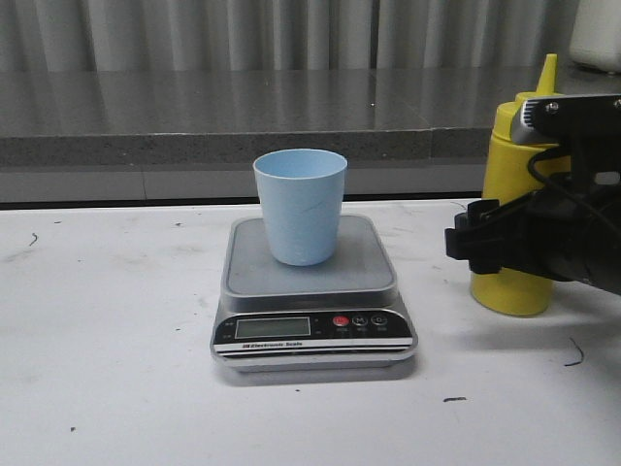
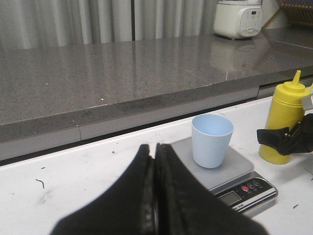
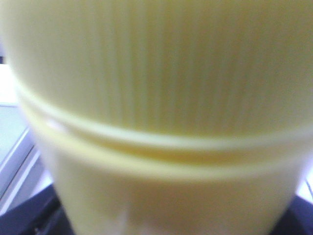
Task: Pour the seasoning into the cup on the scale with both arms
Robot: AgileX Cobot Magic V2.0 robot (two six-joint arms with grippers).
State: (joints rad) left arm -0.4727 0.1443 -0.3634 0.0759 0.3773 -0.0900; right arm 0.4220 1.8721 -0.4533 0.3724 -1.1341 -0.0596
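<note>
Two grippers: right one (image 1: pixel 466 243) level around yellow bottle (image 1: pixel 512 189), grip not discernible; left one (image 2: pixel 155 191) clamped shut, holding nothing, aimed at scale (image 2: pixel 234 169). Bottle upright on table (image 1: pixel 116 369), right of scale; pale blue cup (image 1: pixel 301 206) upright on platform.

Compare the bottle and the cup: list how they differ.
The bottle is yellow; the cup is pale blue. The bottle is taller, capped with a cone nozzle; the cup is open-topped. The bottle stands on the table; the cup sits on the scale. Both are upright.
</note>
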